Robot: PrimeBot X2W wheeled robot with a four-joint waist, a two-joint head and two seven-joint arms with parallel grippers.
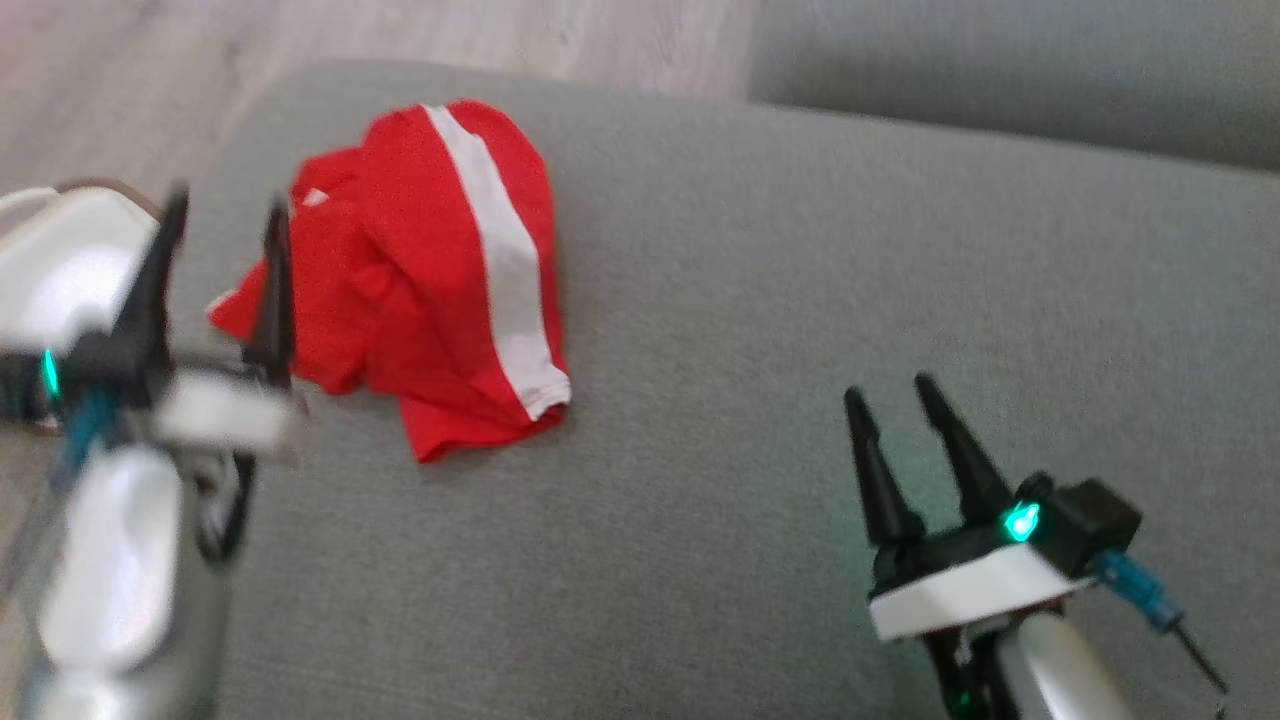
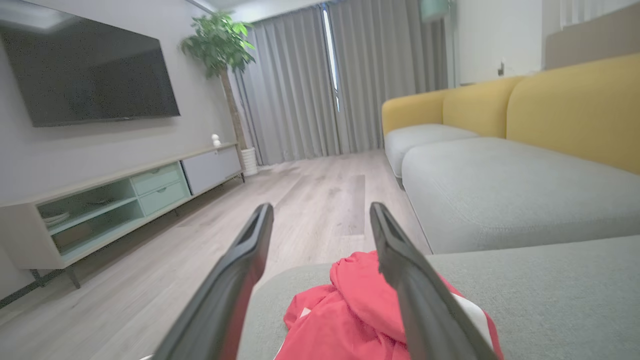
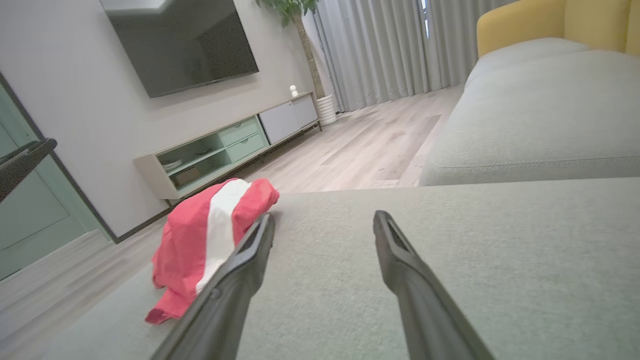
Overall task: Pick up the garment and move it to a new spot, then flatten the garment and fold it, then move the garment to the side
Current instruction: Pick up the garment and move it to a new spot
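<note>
A crumpled red garment point(image 1: 420, 280) with a white stripe lies on the grey sofa cushion point(image 1: 760, 300), upper left of centre in the head view. The left gripper point(image 1: 226, 210) is just beside its left edge, fingers spread, empty. The right gripper point(image 1: 890, 393), lower right, is likewise released, well apart from it.

Wide-spread left end effector point(image 2: 321, 210) over crumpled red garment point(image 2: 355, 300) on grey cushion point(image 2: 550, 300).

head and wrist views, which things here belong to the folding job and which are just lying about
Belongs to the job:
red garment
grey cushion under it
left end effector, open
right end effector, open

Just around:
television
potted plant
low cabinet
yellow sofa back
curtains
</note>
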